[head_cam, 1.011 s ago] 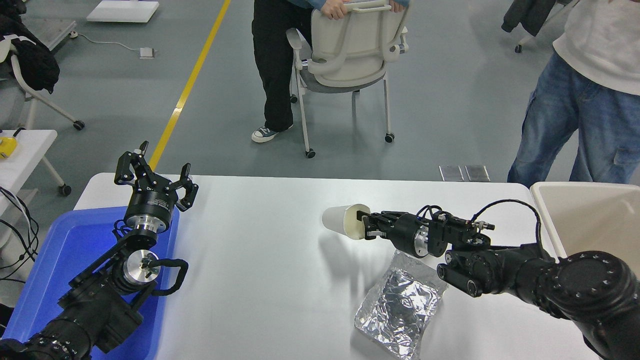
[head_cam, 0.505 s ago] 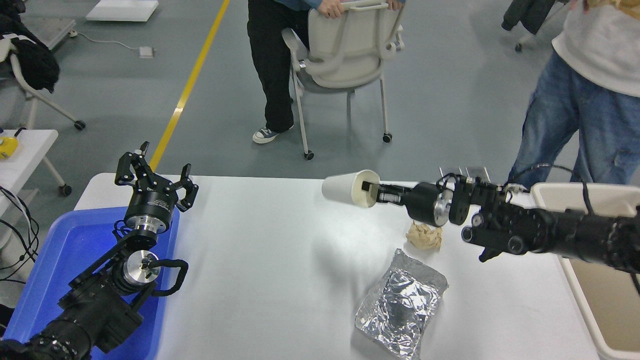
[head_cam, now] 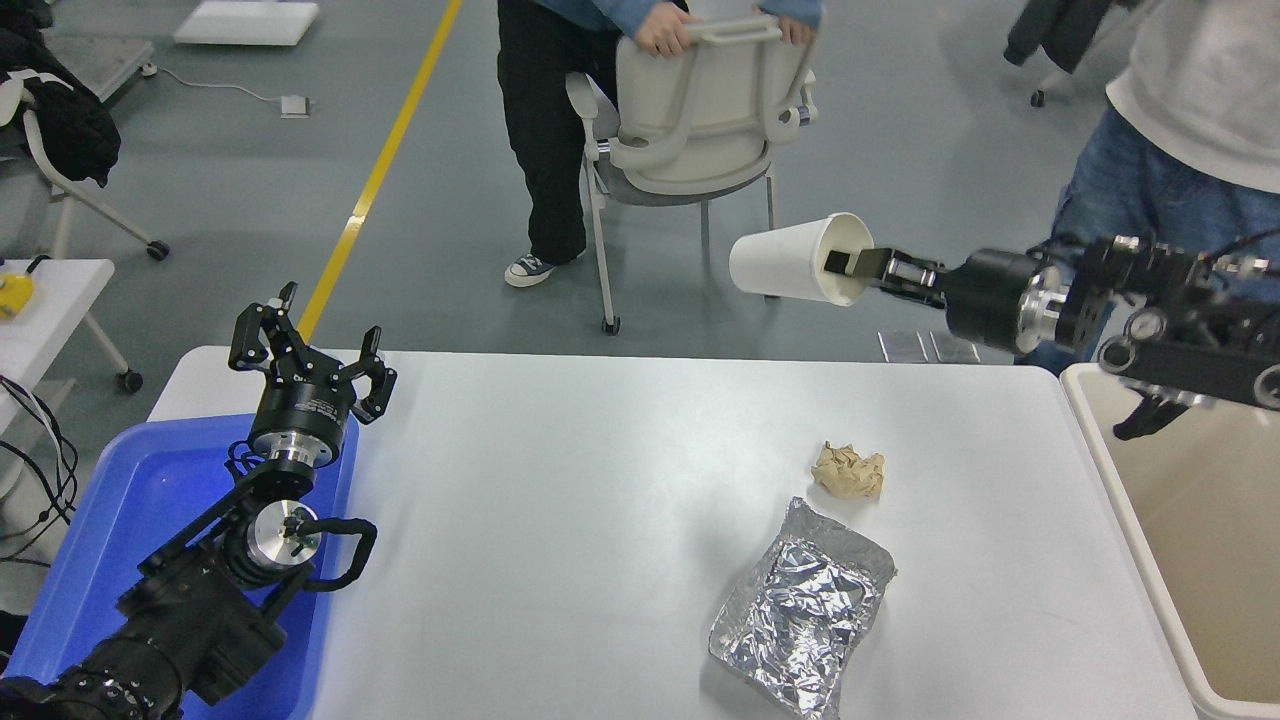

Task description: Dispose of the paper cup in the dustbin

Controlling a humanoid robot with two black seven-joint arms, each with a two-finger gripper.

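Tapered paper cup (head_cam: 785, 268) risen on right tool (head_cam: 850, 265).

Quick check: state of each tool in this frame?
Left tool: open, empty, parked above the blue tray.
Right tool: shut on the paper cup, gripping its rim, held high.

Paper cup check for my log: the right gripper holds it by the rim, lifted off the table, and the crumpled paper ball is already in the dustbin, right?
Not quite. In the head view the crumpled paper ball lies on the table, not in the dustbin. The right gripper does hold the paper cup aloft.
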